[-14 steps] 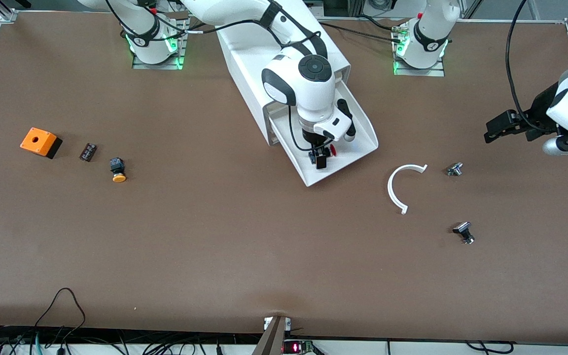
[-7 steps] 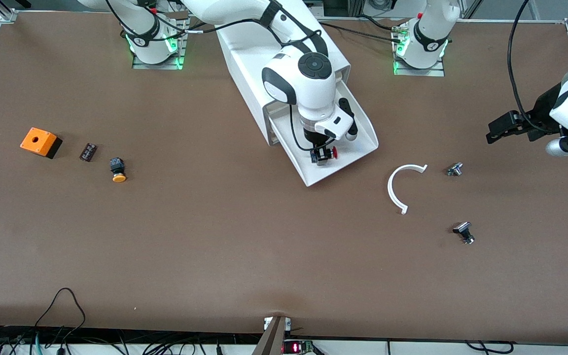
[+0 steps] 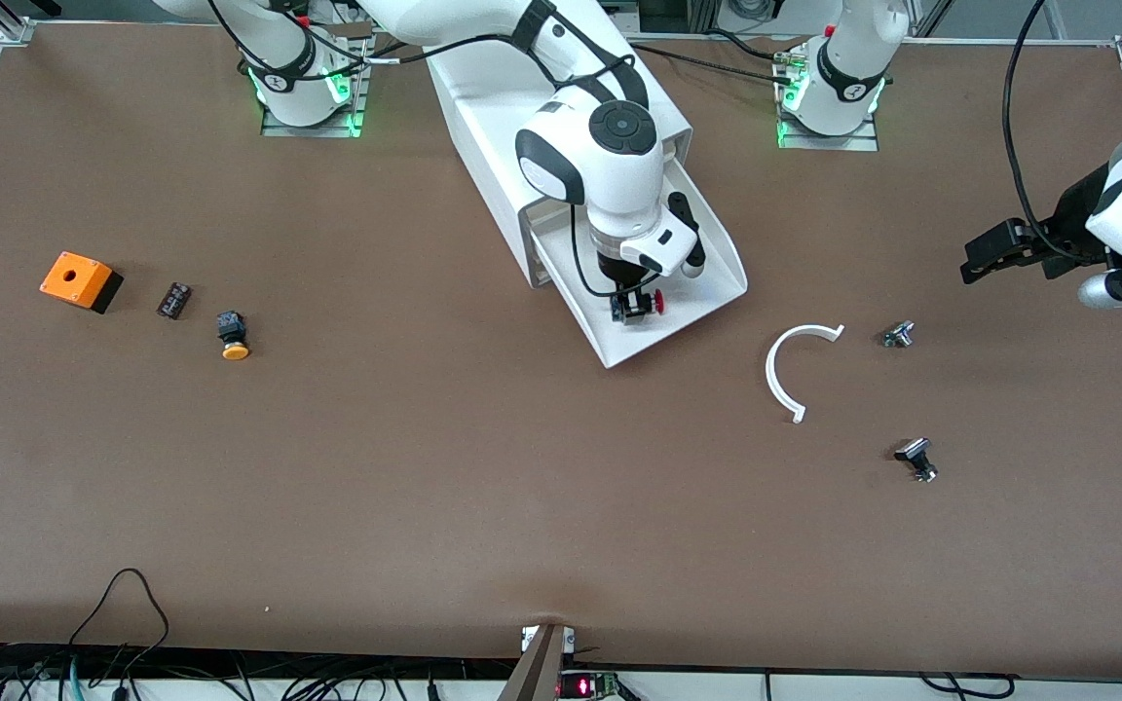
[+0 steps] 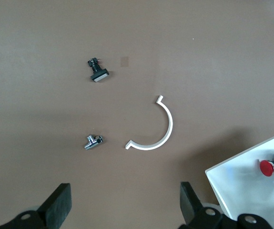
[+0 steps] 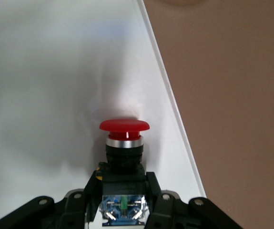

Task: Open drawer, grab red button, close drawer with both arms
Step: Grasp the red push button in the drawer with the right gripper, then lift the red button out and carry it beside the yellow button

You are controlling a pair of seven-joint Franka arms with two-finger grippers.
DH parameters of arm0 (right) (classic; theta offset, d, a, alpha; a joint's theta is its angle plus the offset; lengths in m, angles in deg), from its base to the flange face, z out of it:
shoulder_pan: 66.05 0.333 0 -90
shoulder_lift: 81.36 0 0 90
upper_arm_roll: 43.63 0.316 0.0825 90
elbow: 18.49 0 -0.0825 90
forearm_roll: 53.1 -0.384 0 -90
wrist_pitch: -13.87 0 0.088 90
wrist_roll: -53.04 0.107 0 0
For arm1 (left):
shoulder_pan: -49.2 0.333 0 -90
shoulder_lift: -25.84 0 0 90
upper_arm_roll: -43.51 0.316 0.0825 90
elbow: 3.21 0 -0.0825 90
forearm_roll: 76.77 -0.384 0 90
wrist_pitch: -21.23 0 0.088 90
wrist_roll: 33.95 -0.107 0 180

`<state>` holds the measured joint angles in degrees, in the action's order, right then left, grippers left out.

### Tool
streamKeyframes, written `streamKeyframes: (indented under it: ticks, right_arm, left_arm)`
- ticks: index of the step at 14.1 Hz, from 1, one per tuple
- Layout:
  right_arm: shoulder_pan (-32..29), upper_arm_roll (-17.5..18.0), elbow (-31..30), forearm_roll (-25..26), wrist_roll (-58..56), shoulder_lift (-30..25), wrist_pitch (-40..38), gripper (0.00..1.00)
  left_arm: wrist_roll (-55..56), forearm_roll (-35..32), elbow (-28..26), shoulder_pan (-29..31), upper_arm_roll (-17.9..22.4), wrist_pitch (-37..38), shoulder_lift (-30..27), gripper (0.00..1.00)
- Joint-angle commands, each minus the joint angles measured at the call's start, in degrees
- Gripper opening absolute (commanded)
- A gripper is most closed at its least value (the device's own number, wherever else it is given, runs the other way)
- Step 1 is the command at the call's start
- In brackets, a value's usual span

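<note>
The drawer (image 3: 707, 284) stands pulled out of the white cabinet (image 3: 483, 107), its white floor (image 5: 55, 71) filling much of the right wrist view. My right gripper (image 3: 633, 306) reaches down into the drawer and is shut on the black body of the button (image 3: 655, 301). Its red cap (image 5: 124, 125) points away from my right gripper (image 5: 122, 193). Whether the button rests on the drawer floor I cannot tell. My left gripper (image 3: 978, 259) hangs open and empty over the table at the left arm's end. In the left wrist view, my left gripper (image 4: 125, 210) faces bare table, with the drawer corner (image 4: 244, 183) and the button (image 4: 267, 167) at the edge.
A white curved piece (image 3: 769, 375) lies beside the drawer, with two small silver-black parts (image 3: 898, 334) (image 3: 916, 458) toward the left arm's end. Toward the right arm's end sit an orange box (image 3: 80, 280), a small dark part (image 3: 173, 299) and an orange-capped button (image 3: 233, 336).
My right gripper has shut on the button. The left gripper is holding still.
</note>
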<state>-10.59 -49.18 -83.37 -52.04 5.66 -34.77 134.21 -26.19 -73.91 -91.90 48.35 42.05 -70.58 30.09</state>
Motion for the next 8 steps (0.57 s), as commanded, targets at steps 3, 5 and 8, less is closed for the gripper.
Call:
streamKeyframes:
  ticks: [3,5,8]
  right_arm:
    - [-0.3,-0.2,1.4,-0.5,-0.1,-6.1,-8.3,0.4]
    - [-0.2,-0.2,1.4,-0.4,1.6,-9.0,-9.8,0.4]
    - [-0.2,-2.5,1.4,-0.4,6.8,-11.8,-12.9,0.4]
  left_arm:
    - [-0.1,-0.3,1.8,0.1,-0.1,1.4,0.7,1.0]
    - [-0.1,-0.3,1.8,0.1,-0.1,1.4,0.7,1.0]
    - [-0.1,-0.3,1.7,0.1,-0.1,1.4,0.8,1.0]
